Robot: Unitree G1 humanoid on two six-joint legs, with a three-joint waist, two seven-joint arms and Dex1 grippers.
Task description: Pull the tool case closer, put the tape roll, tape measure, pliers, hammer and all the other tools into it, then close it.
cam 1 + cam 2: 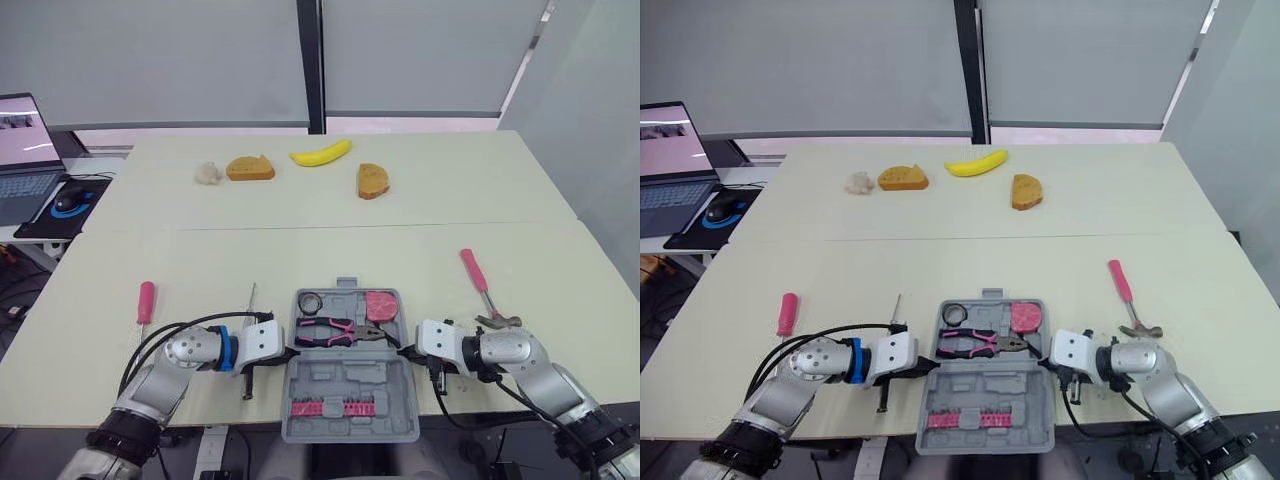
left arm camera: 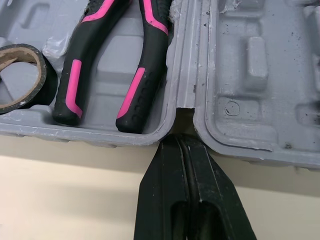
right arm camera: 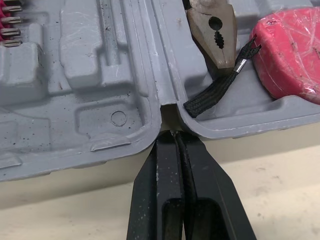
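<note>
Hammer (image 1: 482,290) and banana (image 1: 321,153) lie outside open case (image 1: 350,378).

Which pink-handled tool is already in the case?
The pliers, inside the tool case beside the tape roll; the hammer and the pink handle lie outside.

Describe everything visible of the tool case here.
The tool case is grey moulded plastic, lying open flat at the near edge of the table. Its far half holds a tape roll, black-and-pink pliers and a pink tape measure; its near half carries a row of pink bits. The left end effector and right end effector, both shut, have their tips at the hinge notches on either side.
</note>
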